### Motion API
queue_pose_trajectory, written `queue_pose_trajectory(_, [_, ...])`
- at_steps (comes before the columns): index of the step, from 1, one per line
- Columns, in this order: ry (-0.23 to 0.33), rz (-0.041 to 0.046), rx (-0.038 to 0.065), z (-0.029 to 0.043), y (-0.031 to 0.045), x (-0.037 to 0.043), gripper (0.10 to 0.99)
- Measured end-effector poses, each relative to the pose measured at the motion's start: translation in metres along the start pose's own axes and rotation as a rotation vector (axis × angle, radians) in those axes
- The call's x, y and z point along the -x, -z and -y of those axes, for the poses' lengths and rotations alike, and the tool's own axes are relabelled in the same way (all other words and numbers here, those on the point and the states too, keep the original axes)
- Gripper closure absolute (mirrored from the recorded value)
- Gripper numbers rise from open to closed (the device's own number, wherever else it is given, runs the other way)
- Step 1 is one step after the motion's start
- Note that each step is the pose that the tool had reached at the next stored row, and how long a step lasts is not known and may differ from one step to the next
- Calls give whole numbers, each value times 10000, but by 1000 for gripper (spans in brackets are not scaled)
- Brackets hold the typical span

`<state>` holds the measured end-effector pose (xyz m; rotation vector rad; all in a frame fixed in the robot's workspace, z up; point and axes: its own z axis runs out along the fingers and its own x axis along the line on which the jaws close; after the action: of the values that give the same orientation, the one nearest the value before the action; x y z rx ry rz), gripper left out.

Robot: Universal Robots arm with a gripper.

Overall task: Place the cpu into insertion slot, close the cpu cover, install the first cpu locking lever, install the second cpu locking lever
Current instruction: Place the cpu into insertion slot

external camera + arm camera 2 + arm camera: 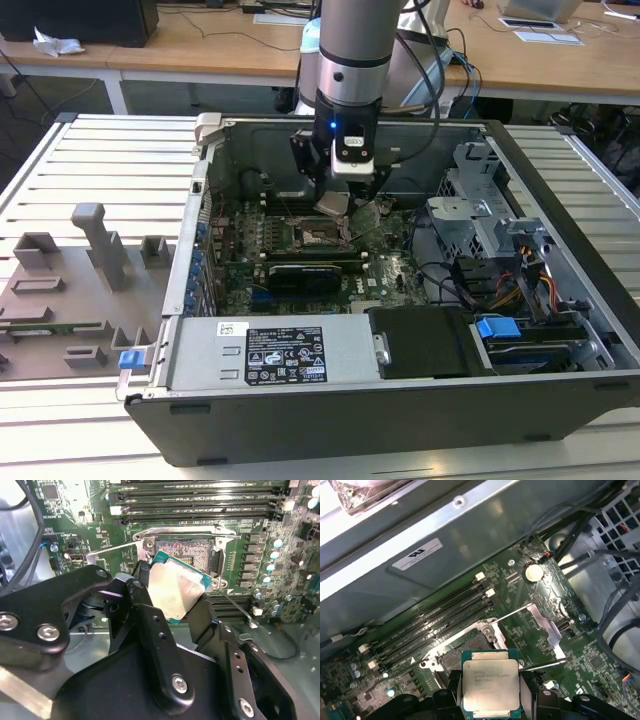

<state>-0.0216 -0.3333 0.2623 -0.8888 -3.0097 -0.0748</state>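
Chip: small flat square cpu (175, 587) with a silver-grey metal top and a thin green rim. It is held in the air, tilted, just above the socket and not seated. In both wrist views it overlaps one edge of the pin field.
Grasp: black two-fingered tool (335, 200) on the grey arm, closed onto two opposite edges of the cpu. One black finger (150, 625) is pressed against each side, and the metal top is left bare between them.
Socket: square insertion slot (470, 642) with a dark pin field and a grey metal border. It lies uncovered and unoccupied beneath the chip.
Cover: thin silver-grey metal cpu cover (547, 627), swung up and standing open at one side of the slot, apart from the chip.
Levers: thin steel locking levers (511, 614), angled outward from the slot frame and not lying along it.
Board: green motherboard (390, 270) around the slot. Long narrow black memory slots (435, 625) run just beside the slot, and a long black expansion card (305, 275) sits near the slot on its near side.
Case: black open computer case (350, 415) lying on its side. A silver label-bearing power supply box (270, 350) sits along its near wall, and a small blue plastic latch (497, 327) is at the exterior view's right.
Surroundings: pale slatted metal tabletop (110, 150) carrying the case. Grey plastic fixture blocks (100, 245) stand right beside the case at the exterior view's left.
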Motion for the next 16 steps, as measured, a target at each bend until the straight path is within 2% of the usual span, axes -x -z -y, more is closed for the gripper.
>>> queue_pose_trajectory(8, [-1199,100,-50,0,-1,0,541])
queue_pose_trajectory(16, [-2064,178,-97,0,-1,0,541])
